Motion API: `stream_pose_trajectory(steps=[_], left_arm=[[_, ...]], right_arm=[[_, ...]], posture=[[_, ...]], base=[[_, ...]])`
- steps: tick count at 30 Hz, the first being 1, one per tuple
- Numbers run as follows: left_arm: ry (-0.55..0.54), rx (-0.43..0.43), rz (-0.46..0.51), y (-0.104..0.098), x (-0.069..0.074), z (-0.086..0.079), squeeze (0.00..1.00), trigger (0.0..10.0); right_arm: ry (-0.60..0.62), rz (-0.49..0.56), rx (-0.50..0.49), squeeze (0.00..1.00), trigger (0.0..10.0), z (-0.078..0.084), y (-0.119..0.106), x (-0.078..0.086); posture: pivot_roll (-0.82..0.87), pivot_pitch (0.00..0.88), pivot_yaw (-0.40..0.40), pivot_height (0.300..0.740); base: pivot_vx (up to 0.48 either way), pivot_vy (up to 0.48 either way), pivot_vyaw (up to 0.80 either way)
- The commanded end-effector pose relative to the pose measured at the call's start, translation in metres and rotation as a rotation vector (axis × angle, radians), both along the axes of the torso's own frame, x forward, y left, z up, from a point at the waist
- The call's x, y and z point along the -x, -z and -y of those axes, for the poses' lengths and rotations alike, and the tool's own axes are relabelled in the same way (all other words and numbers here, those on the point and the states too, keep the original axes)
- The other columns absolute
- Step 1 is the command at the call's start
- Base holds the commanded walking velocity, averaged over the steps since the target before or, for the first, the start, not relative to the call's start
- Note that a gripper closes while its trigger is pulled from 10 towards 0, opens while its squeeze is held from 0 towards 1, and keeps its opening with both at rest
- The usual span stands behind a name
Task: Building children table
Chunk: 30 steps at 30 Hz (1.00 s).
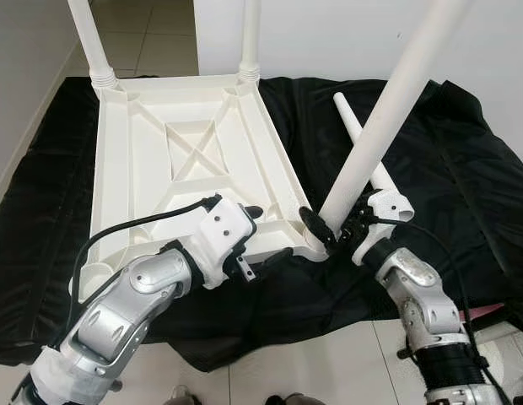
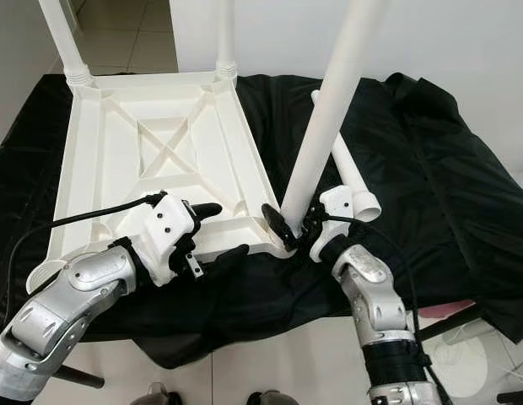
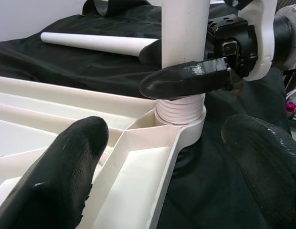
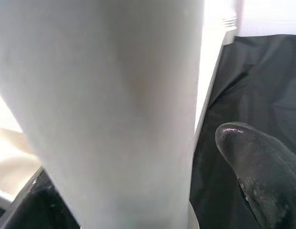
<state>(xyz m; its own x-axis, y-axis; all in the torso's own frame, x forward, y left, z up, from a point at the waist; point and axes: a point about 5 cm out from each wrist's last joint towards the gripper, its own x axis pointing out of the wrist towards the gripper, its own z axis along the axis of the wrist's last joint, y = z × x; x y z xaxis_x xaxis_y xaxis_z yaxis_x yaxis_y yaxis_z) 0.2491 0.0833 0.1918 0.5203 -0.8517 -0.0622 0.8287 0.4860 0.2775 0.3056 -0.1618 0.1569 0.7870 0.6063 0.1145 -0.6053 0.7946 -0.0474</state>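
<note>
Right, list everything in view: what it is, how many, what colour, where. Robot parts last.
table top: one, white, lying upside down on the black cloth, ribbed underside up.
fitted legs: two, white, standing in the two far corner sockets.
leg being fitted: one, white, tilted, its threaded end at the near right corner socket.
loose leg: one, white, lying on the cloth behind the tilted one.
black cloth: one, spread over a raised work table above the tiled floor.
left gripper: black fingers open, at the table top's near edge.
right gripper: black fingers open around the leg being fitted, near its base.
</note>
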Motion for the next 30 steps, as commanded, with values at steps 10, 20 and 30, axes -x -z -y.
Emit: stream_pose_trajectory(steps=[10, 20, 30], left_arm=[[0.101, -0.068, -0.039, 0.011, 0.004, 0.004, 0.00, 10.0], [0.096, -0.087, -0.061, 0.016, 0.004, 0.003, 0.00, 10.0], [0.097, -0.097, -0.055, 0.018, 0.004, 0.003, 0.00, 10.0]], right_arm=[[-0.118, 0.020, 0.076, 0.00, 8.1, 0.000, 0.000, -0.014], [-0.145, 0.022, 0.099, 0.00, 0.5, 0.002, 0.001, -0.020], [-0.131, -0.011, 0.089, 0.00, 4.8, 0.007, 0.011, -0.019]], posture=[[0.04, 0.097, -0.064, 0.740], [0.04, 0.094, -0.067, 0.740], [0.05, 0.081, -0.072, 0.740]], base=[[0.000, 0.000, 0.00], [0.000, 0.000, 0.00], [0.000, 0.000, 0.00]])
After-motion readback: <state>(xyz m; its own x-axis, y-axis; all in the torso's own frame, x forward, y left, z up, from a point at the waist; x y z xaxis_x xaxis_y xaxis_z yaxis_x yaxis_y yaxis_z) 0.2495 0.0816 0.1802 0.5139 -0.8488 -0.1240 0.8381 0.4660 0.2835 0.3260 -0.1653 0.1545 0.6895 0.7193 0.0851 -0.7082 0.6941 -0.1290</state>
